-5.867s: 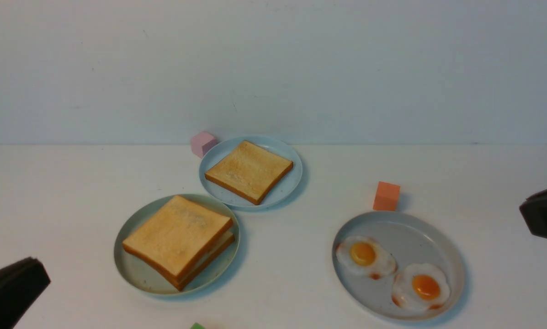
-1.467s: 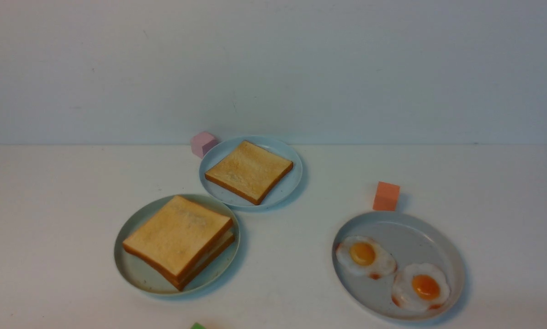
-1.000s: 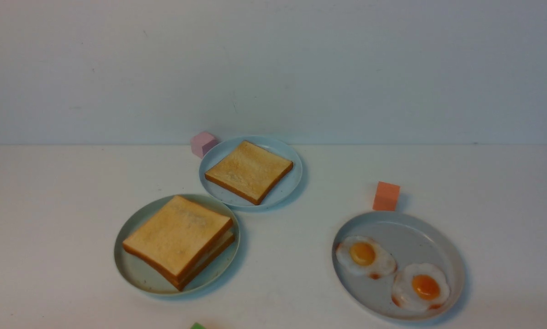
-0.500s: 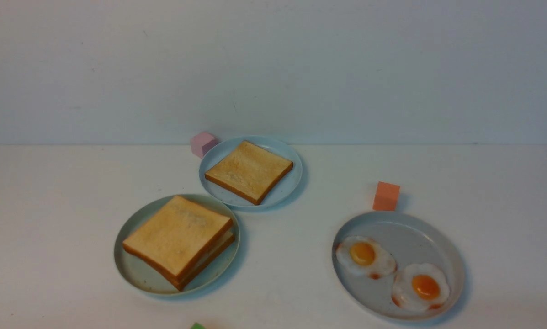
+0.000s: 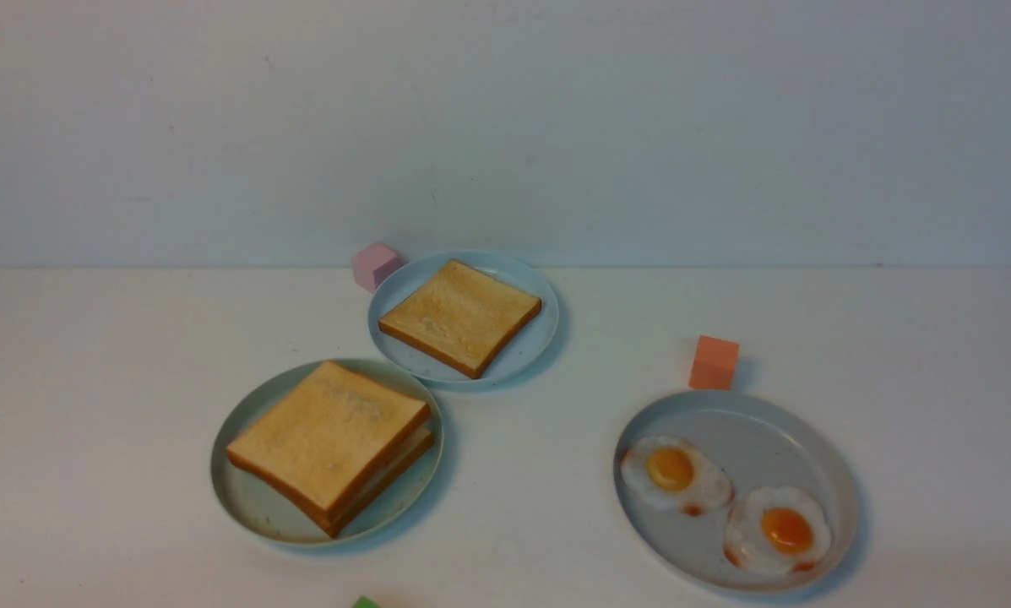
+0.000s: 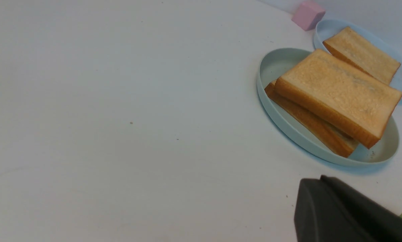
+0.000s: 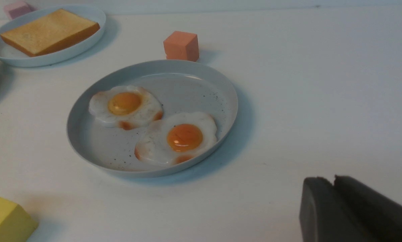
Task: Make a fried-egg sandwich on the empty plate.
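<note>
Two-slice sandwich (image 5: pixel 328 439), front view: stacked on my mint-green plate (image 5: pixel 256 511), top slice offset; pale layer between, egg not clearly visible.
Single toast (image 5: pixel 463 317): flat on bluish plate (image 5: pixel 543 333), behind and to the right of the sandwich.
Fried eggs (image 5: pixel 775 532): two, yolks up, on grey plate (image 5: pixel 767 431), right side.
Blocks: pink (image 5: pixel 377 266) beside bluish plate; orange (image 5: pixel 714 363) just behind grey plate; green (image 5: pixel 365 603) cut off by near edge.
Left wrist view, my left gripper (image 6: pixel 321 179): closed, nothing held, apart from sandwich.
Right wrist view, my right gripper (image 7: pixel 334 181): narrow, nothing held; can't tell if fingertips meet.
Yellow block (image 7: pixel 7 218): partly visible.
</note>
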You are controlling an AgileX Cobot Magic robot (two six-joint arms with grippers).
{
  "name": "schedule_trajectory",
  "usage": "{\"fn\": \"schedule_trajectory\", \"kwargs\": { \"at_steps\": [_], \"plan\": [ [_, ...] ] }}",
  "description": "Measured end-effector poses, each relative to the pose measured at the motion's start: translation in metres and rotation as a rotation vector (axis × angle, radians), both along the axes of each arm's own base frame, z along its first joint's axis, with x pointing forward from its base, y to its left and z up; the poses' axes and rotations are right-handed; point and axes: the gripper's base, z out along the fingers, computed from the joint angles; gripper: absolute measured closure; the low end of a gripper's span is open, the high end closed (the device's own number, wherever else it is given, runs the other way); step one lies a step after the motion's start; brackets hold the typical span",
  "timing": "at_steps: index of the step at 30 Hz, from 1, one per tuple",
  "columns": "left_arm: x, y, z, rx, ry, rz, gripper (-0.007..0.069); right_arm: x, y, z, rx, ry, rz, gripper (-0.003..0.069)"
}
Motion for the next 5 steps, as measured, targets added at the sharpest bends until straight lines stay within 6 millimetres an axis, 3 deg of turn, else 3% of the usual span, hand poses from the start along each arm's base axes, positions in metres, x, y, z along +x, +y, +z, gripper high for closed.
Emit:
{"fn": "schedule_trajectory", "kwargs": {
  "at_steps": [5],
  "plan": [
    [0.0, 0.0, 0.0, 0.0, 0.0, 0.0, 0.0609, 0.0, 0.0, 0.0, 0.0, 0.0, 0.0, 0.0575]
  ]
}}
